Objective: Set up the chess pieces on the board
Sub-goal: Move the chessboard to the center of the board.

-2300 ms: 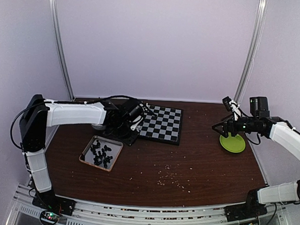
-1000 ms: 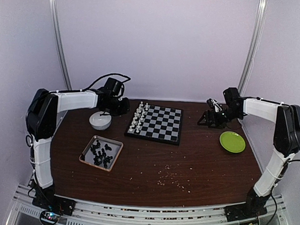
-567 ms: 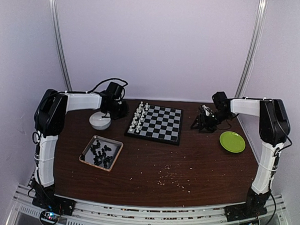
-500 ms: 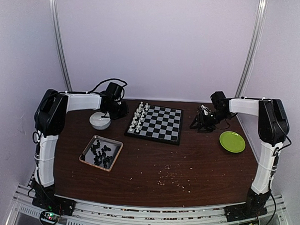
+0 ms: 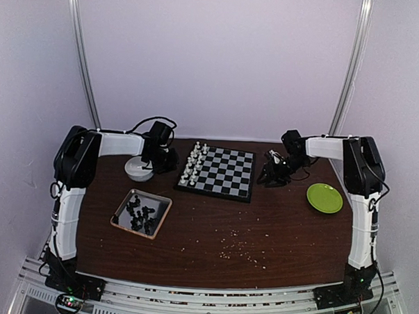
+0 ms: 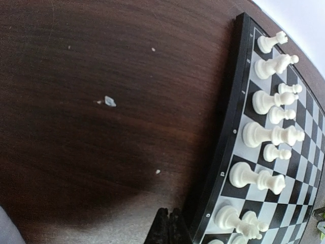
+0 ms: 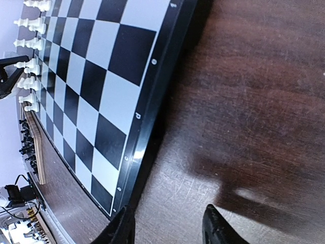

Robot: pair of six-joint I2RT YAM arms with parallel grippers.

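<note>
Black chess pieces (image 5: 141, 214) heaped in tan-rimmed rectangular tray (image 5: 122, 207), near-left of black-and-grey checked board (image 5: 229, 175). Left gripper (image 6: 167, 226), jaws together, nearer tray; right gripper (image 7: 169, 223), jaws apart, seemingly empty, beyond board's right edge.

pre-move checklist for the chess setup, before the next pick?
1. White pieces standing on the board: ok, two rows along its left edge.
2. Black pieces on the board: not ok, piled in the tray.
3. Right-side squares free for them: ok.
4. Left gripper empty: ok, shut on nothing.
5. Right gripper ready: ok, jaws apart, empty, beside the board's right edge.
</note>
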